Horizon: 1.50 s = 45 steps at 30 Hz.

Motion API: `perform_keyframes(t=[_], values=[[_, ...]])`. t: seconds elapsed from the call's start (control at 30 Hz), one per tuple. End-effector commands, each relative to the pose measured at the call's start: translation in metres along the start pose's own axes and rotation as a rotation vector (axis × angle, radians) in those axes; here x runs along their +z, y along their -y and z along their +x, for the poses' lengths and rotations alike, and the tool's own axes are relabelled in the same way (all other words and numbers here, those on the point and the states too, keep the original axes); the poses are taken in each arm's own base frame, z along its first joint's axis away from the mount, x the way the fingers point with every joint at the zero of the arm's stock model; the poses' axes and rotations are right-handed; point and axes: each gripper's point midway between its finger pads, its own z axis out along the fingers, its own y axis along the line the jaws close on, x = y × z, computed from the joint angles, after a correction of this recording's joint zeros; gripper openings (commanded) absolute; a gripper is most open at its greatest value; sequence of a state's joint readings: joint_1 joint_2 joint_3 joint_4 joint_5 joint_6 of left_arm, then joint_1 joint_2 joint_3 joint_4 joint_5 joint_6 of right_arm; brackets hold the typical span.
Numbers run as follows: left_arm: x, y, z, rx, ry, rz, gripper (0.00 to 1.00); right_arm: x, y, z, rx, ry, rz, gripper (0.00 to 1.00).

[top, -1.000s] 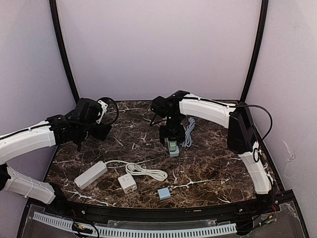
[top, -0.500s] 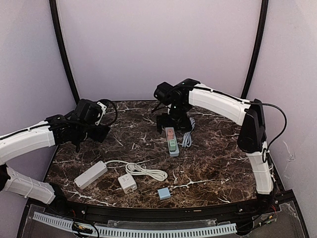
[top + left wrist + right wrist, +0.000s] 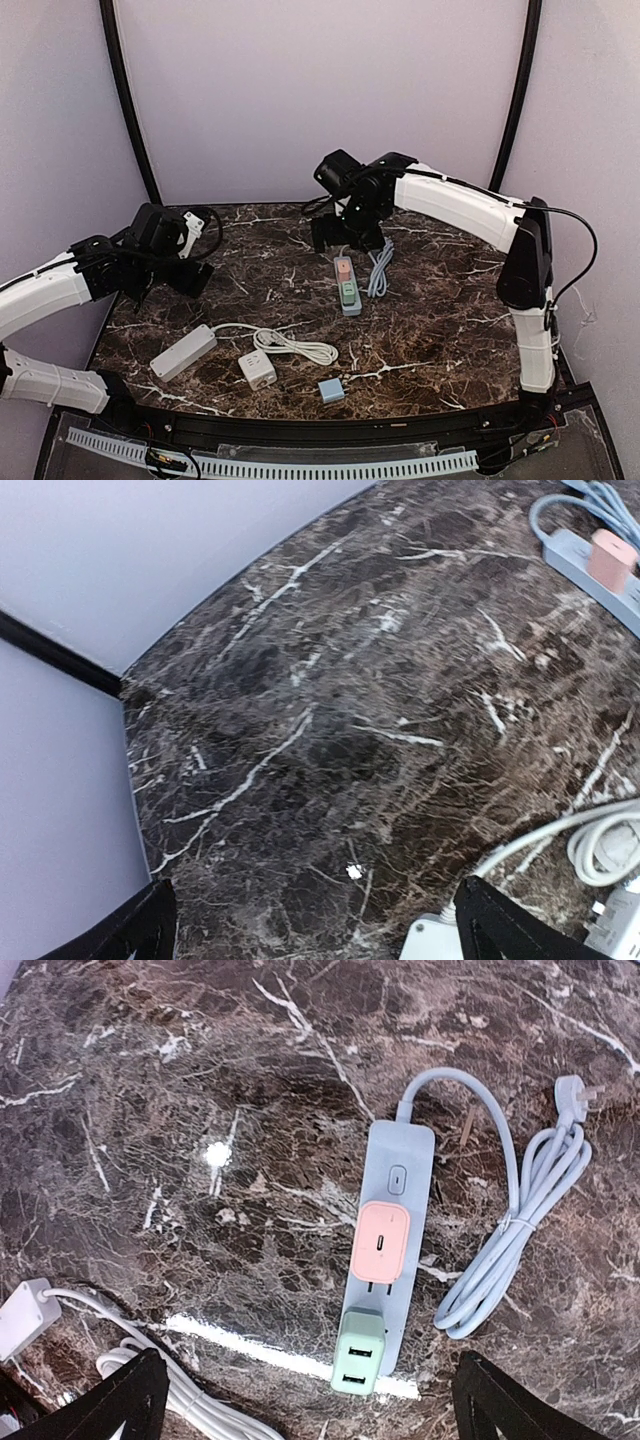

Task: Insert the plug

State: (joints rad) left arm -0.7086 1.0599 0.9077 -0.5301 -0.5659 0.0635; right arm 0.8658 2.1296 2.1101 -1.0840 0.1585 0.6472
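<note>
Now that the right gripper [image 3: 340, 232] has lifted back off the grey power strip [image 3: 398, 1175], fingers wide apart and empty, the pink plug [image 3: 385, 1242] shows seated mid-strip, just beside the green adapter [image 3: 358, 1352]. The strip's long axis runs front-to-back at mid-table, cord end rearward. The left gripper [image 3: 315, 930] gapes empty too.

The right claw [image 3: 342, 238] has come up off the strip [image 3: 351, 307] and pulled back toward the far wall. A second ago it sat low on the strip, covering the pink plug [image 3: 343, 268]. That plug now shows plainly, seated just beyond the green one [image 3: 347, 291]. The left claw [image 3: 187, 278] has drawn away to the left and slightly nearer.
</note>
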Motion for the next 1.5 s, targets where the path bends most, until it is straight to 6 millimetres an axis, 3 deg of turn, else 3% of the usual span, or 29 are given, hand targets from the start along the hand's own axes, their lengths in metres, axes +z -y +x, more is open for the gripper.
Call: perform_keyframes(t=[0.0,0.17,0.3,0.4,0.6,0.77,1.03,1.27,1.33,1.47], values=[[0.002,0.052,0.028,0.174,-0.044,0.282,0.99,-0.021,-0.013,-0.019,-0.065,0.112,-0.048,0.99],[0.0,0.103,0.036,0.389,-0.038,0.553,0.96,-0.024,-0.011,-0.02,-0.115,0.115,-0.035,0.99],[-0.005,0.13,0.012,0.456,0.02,0.71,0.94,-0.027,-0.004,-0.016,-0.158,0.114,-0.014,0.99],[-0.01,0.158,0.004,0.498,0.047,0.87,0.92,-0.03,0.006,-0.015,-0.181,0.125,0.027,0.99],[-0.007,0.191,-0.004,0.62,0.084,0.997,0.87,-0.045,0.041,-0.025,-0.123,0.143,0.109,0.99],[-0.008,0.219,-0.004,0.762,0.114,1.076,0.87,-0.061,0.066,-0.032,-0.043,0.159,0.089,0.99],[0.0,0.267,0.02,0.932,0.052,1.16,0.85,-0.066,0.095,-0.011,0.015,0.115,0.106,0.99],[0.016,0.291,0.033,0.955,0.046,1.137,0.74,-0.07,0.095,0.0,0.055,0.093,0.08,0.99],[0.023,0.293,0.032,0.96,0.048,1.109,0.66,-0.071,0.095,0.001,0.059,0.093,0.077,0.99],[0.036,0.294,0.033,0.991,0.045,1.051,0.61,-0.073,0.095,0.001,0.06,0.094,0.074,0.98]])
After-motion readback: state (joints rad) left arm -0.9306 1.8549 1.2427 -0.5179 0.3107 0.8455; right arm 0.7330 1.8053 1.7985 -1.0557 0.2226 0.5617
